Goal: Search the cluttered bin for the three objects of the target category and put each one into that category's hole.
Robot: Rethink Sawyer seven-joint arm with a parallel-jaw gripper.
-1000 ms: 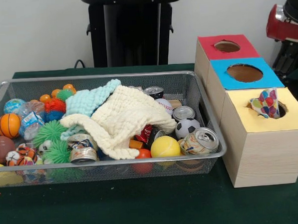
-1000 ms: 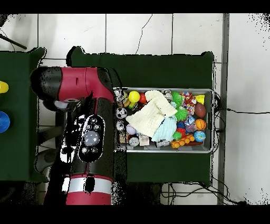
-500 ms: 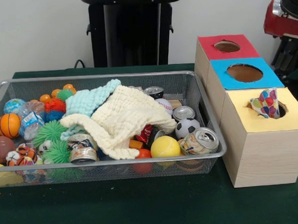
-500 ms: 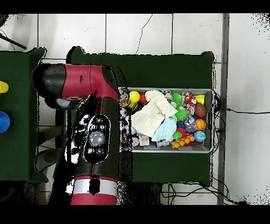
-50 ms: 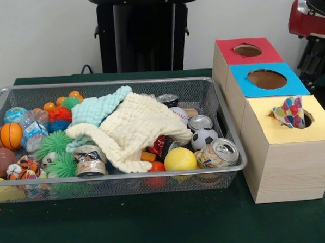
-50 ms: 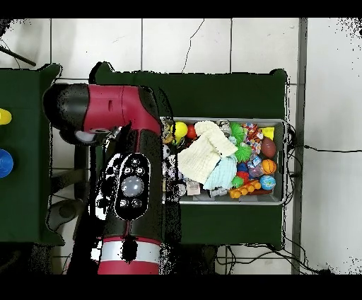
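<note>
Claw unseen (hidden) — arm [image 6: 127, 170] beside bin [image 6: 283, 163]

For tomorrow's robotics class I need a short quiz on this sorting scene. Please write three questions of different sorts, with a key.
1. True or false: the yellow box has something patterned sticking out of its hole.
2. Multiple choice: which cloth lies on top in the wire basket? A) cream cloth B) red cloth C) black cloth
3. Fill in: the box between the red box and the yellow box is ____.

Key
1. True.
2. A. It overlaps the pale green cloth.
3. Blue.
</note>
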